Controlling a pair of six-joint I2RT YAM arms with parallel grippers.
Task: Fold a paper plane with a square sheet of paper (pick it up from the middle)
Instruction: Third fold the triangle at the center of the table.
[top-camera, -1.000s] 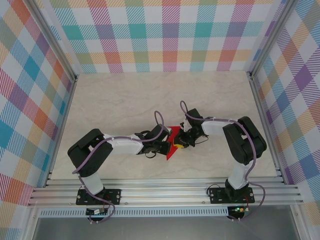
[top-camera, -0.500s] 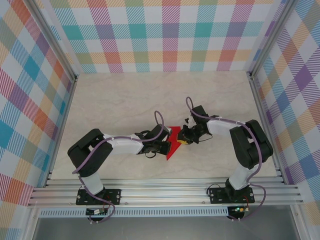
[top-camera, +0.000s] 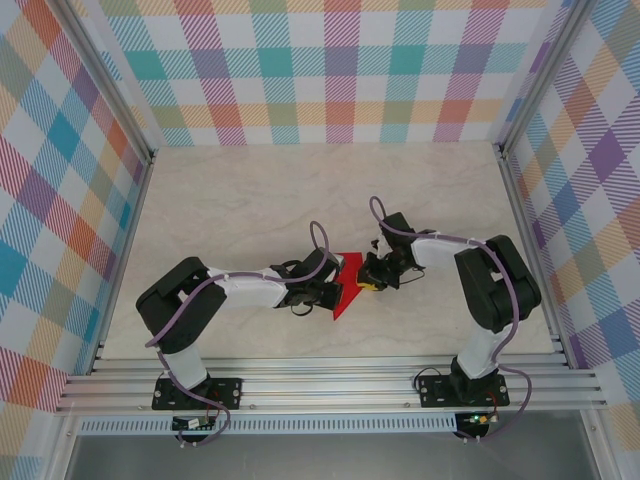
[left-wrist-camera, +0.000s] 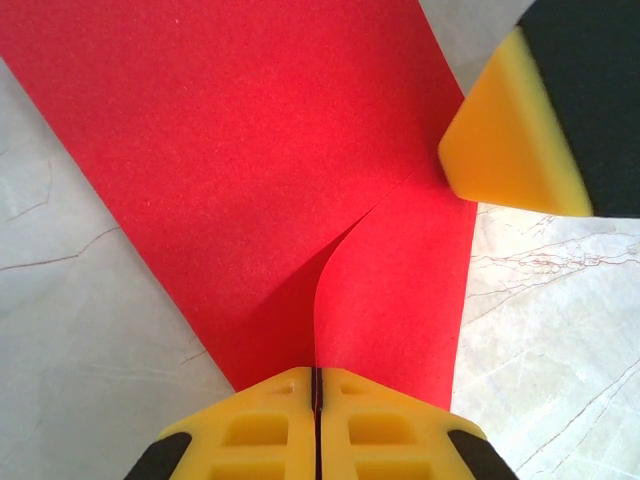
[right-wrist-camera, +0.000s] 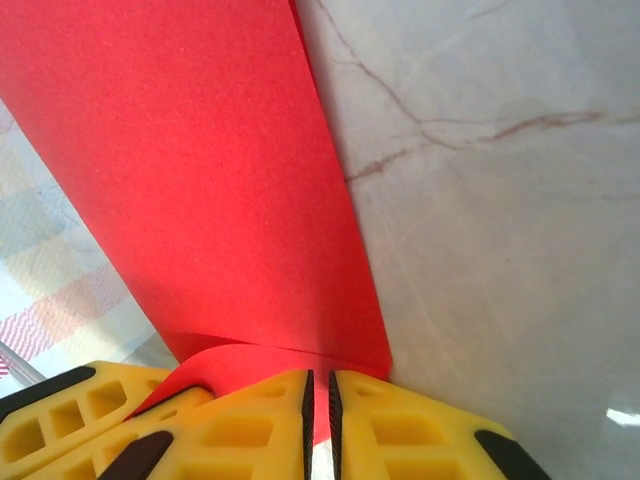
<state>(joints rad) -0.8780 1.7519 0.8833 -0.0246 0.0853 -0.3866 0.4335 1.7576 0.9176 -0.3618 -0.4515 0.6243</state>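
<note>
Red paper plane (top-camera: 341, 300), creased and pointed: located near mid-tabletop (top-camera: 250, 200), toward the near edge, between the two arms. Left fingers (left-wrist-camera: 270, 420): pressed together, clamped on a folded edge at the plane's left side. Right fingers (right-wrist-camera: 390, 420): slightly open around the opposite edge, red paper in the narrow gap between them. Tabletop: pale, marbled.

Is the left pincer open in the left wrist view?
No: the left pincer has its jaws pressed flush together, and an edge of the red paper plane is pinched between them.
</note>
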